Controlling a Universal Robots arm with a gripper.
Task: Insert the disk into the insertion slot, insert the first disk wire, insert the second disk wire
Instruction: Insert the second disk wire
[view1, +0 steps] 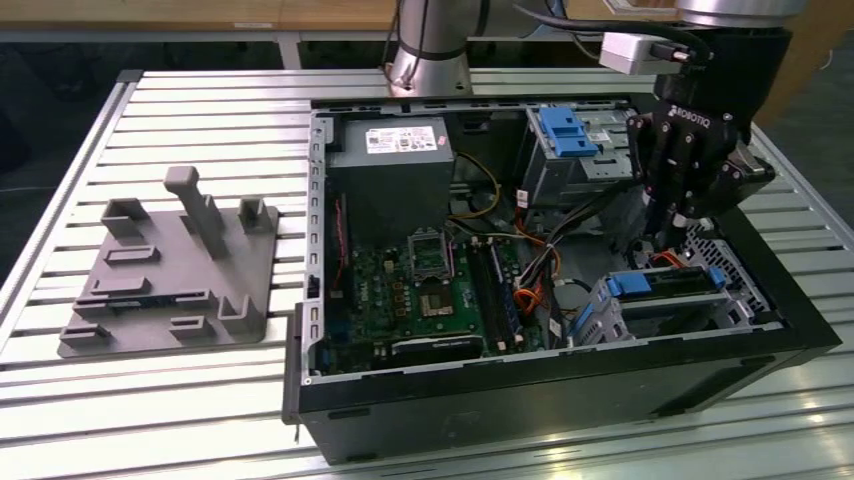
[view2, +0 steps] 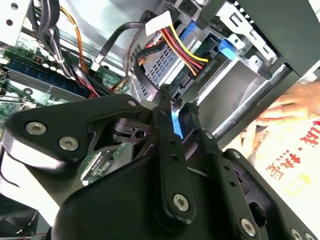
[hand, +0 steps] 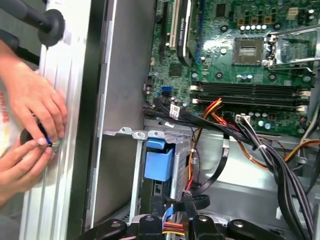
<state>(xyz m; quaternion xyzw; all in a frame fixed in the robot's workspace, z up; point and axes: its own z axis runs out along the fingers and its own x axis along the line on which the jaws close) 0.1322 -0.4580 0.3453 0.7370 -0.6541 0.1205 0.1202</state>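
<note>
Hanging above the disk (view1: 667, 285) — seated in its slot (view1: 671, 322) — is the claw (view1: 663, 241).

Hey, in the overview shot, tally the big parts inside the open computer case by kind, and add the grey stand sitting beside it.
Power supply: 1
Circuit board: 1
Drive cages: 2, upper cage and lower cage
Grey stand: 1
Total: 5

Silver tubular arm (view1: 430, 45) ends in a black wrist housing (view1: 727, 75) with white lettering and silver screws (view2: 180, 201).
</note>
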